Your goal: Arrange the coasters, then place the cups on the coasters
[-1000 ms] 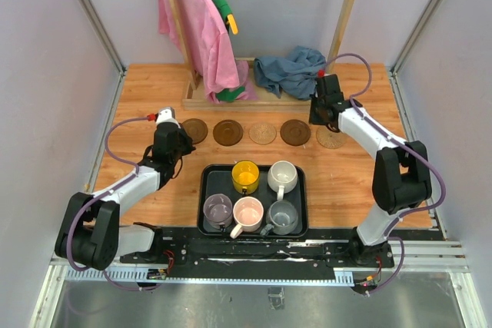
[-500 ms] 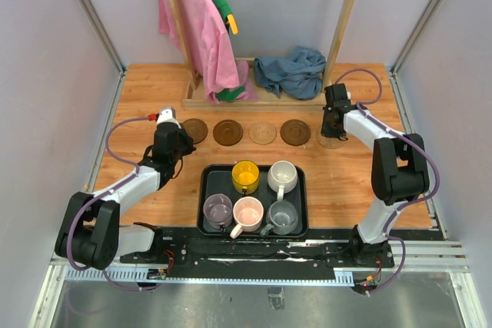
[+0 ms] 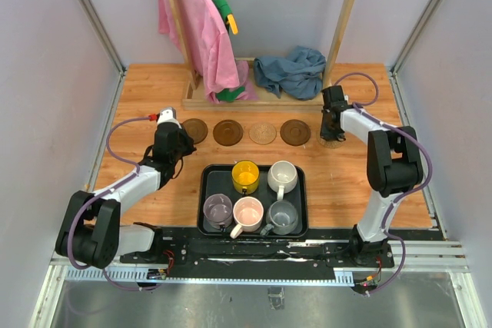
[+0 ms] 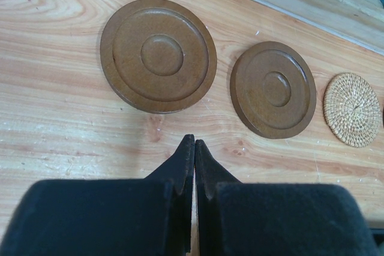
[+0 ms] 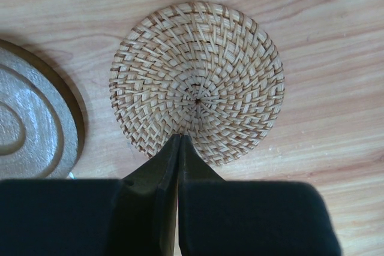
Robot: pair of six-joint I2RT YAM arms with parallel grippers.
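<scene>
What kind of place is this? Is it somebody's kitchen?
Probably not a kitchen: it looks like a robot practice booth. Plain grey panel walls box in a wooden table, and two white-and-black robot arms are bolted to a metal rail at its edge.

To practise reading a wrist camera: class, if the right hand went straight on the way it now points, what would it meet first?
Most likely the woven rattan coaster: the shut right hand points at its near edge. Height above it is unclear.

Left tool (image 4: pixel 193 143) and right tool (image 5: pixel 180 140) both pinched closed.
</scene>
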